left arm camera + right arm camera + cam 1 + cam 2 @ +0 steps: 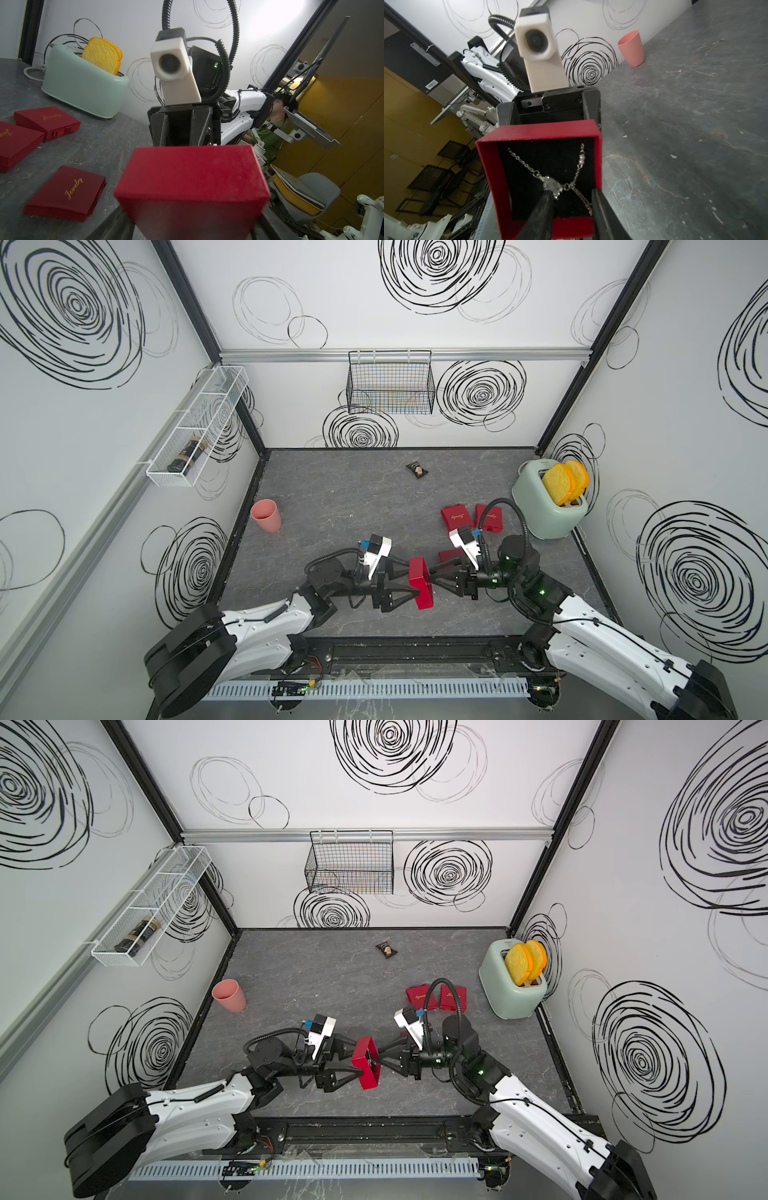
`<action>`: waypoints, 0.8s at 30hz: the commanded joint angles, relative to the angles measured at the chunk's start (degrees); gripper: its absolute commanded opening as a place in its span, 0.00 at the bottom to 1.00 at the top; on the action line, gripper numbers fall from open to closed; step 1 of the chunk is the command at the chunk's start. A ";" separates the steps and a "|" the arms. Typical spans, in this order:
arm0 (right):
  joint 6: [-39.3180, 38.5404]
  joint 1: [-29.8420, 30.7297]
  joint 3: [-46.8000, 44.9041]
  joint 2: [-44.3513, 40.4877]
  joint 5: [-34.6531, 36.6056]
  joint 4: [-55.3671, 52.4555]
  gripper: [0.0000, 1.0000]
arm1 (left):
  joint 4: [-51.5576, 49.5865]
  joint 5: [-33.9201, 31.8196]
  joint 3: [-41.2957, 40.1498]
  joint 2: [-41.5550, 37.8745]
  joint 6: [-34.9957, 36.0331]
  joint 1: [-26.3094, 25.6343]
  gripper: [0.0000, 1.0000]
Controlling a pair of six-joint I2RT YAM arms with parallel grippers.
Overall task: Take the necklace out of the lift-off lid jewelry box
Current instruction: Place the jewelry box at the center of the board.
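Two sets of jaws meet at one red jewelry box base [420, 583], which looks held clear of the tabletop [332, 497].

Nearest are the right jaws. They sit inside the box's open mouth, partly apart, with a gap showing between the tips. The necklace [551, 186] lies on the black lining [529, 166] inside the box. Its pendant touches one tip and the thin silver chain crosses the gap. It is not clamped yet, as far as the right wrist view shows. My read is that they straddle the pendant so that closing pinches the chain at its bulkiest spot, the easiest place to catch.

Next, the left jaws are spread wide and clamped on the box's outer walls from the far side. The box is tipped on its side with its mouth facing the right jaws. The likely reason is to steady the box and present its inside head-on, so it can't slide when the chain is pulled. The lid is already off, and I can't tell where it lies.

Just beside the right jaws is a flat red case [66, 193] marked Jewelry. Farther on are two more red cases [457, 517], then a mint toaster [544, 510] with toast slices [559, 483]. Well apart from the left jaws is a pink cup [266, 516]. Farthest from both is a dark snack packet [417, 470].
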 commanded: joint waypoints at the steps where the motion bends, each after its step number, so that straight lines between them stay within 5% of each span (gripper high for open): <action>1: -1.83 1.29 2.56 1.01 1.68 0.23 0.35 | 7.30 3.37 1.82 0.68 -1.52 -0.69 0.72; 8: -2.86 1.39 3.98 0.51 3.81 -2.52 0.33 | 7.14 3.83 2.09 0.53 -1.06 -1.09 0.72; 15: -5.50 1.38 5.15 -4.52 13.99 -9.77 0.33 | 5.32 3.62 2.05 -0.33 0.09 -1.05 0.72; 24: -4.58 1.38 3.39 -3.16 10.29 -6.72 0.33 | 4.88 3.97 2.86 0.06 0.23 -1.27 0.71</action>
